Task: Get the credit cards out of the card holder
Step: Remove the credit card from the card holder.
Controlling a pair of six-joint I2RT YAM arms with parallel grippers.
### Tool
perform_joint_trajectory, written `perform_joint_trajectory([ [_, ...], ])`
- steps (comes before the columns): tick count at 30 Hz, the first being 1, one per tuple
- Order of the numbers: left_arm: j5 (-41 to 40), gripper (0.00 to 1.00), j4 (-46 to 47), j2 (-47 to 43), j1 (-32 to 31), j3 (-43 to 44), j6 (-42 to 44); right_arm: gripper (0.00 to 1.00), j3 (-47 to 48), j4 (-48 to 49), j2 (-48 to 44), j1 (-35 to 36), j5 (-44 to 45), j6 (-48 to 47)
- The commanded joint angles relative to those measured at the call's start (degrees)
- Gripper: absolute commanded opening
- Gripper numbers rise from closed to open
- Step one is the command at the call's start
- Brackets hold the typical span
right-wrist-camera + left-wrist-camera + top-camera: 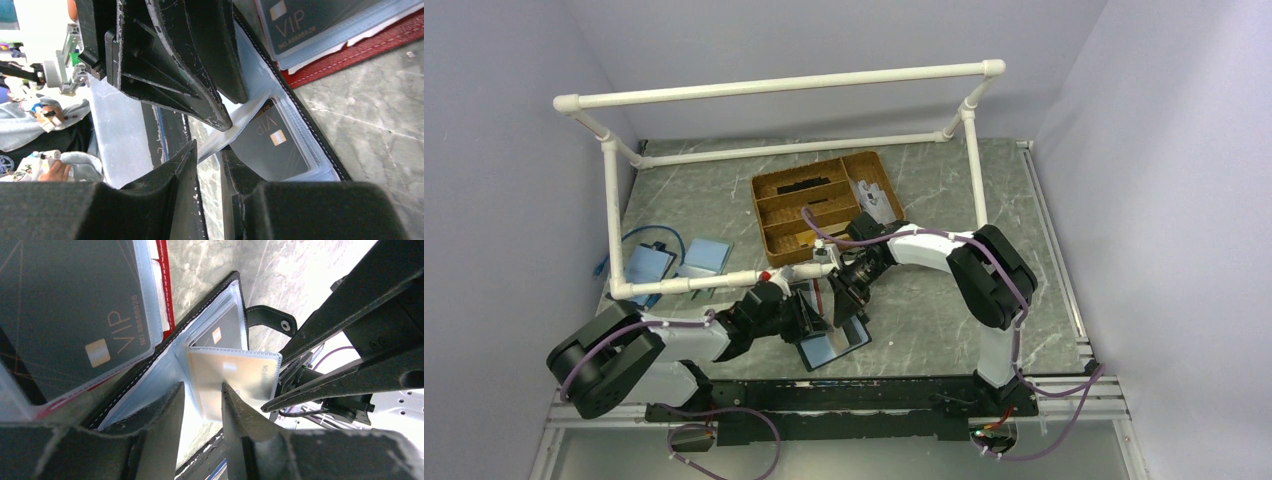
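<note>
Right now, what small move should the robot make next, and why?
Probably pinch the right jaws onto the upright plastic sleeve and pull gently away from the fold. It stands up from the open black holder with a pale card inside and passes between those jaws, while the left jaws sit open at its base.

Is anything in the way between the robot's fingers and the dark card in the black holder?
Yes. The dark VIP card lies inside a clear pocket of the card holder, so plastic covers it. A clear sleeve page also stands up between the left gripper and that card.
</note>
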Motion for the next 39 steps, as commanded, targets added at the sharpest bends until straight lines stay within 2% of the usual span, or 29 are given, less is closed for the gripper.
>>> perform_joint_trajectory([
  [1, -2.65, 0.42, -1.78, -5.28, -0.19, -1.62, -0.16, 0.26, 1.68, -0.45, -1.17, 0.32, -5.68, -0.4],
  [8, -4.4, 0.59, -3.39, -11.21, -0.18, -3.36, -0.73, 0.23, 1.77, -0.41, -0.32, 0.97, -6.16, -0.4],
  [13, -4.44, 0.65, -1.68, -12.45, -0.18, -4.24, -1.48, 0.22, 1.94, -0.8, 0.07, 1.51, -6.77, -0.75],
  [23, -5.84, 0.68, 0.54, -15.97, -0.18, -6.42, -2.56, 0.23, 2.29, -1.7, 0.85, 1.95, -7.63, -1.58],
  [35, -6.12, 0.69, 2.63, -16.12, -0.14, -7.38, -2.91, 0.09, 2.65, -2.12, 1.84, 2.88, -7.41, -1.98],
  [39, -6.12, 0.68, 3.48, -15.23, -0.15, -7.39, -3.1, 0.08, 2.72, -2.29, 1.93, 3.09, -7.44, -2.16],
])
